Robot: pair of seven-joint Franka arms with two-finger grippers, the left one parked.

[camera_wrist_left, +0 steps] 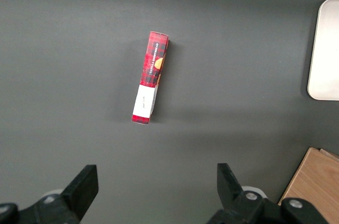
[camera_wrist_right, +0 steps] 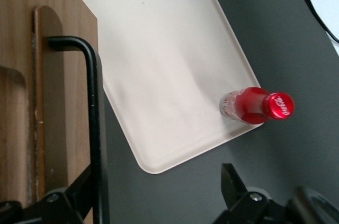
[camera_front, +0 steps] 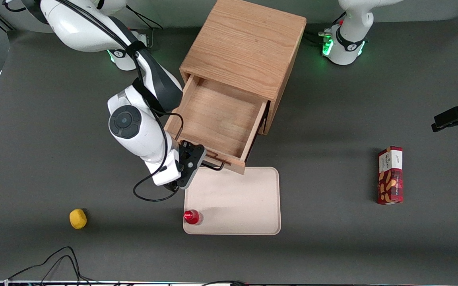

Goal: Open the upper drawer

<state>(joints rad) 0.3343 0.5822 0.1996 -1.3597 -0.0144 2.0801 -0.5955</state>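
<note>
While the light oak upper drawer (camera_front: 217,119) stands pulled well out of the boxy oak cabinet (camera_front: 245,43), you can see its bare wooden floor from above in the front view. Its front panel juts toward the front camera and hangs just over the nearest edge of the pale beige rounded plastic tray (camera_front: 249,198) that lies on the dark grey surface (camera_front: 332,238). Your tool (camera_front: 192,163) sits at the drawer's front, at the end of the thin black wire bar handle (camera_wrist_right: 95,113) that lies toward the working arm's side. In the right wrist view the bar runs down past one black finger (camera_wrist_right: 79,195), and the other finger (camera_wrist_right: 233,184) stands well apart from it, so the tool is spread wide and clamps nothing; whether the near finger touches the bar you cannot tell.

You find a small red-capped cola bottle (camera_front: 192,217) standing upright on the tray, at the tray's corner nearest the front camera on the working arm's side. A yellow lemon-shaped object (camera_front: 78,219) lies on the surface toward the working arm's end, well apart from the tray. A red tartan biscuit box (camera_front: 390,175) lies flat toward the parked arm's end of the surface, also well apart from the tray and the cabinet. Loose black cables (camera_front: 54,262) curl along the surface edge nearest the front camera.
</note>
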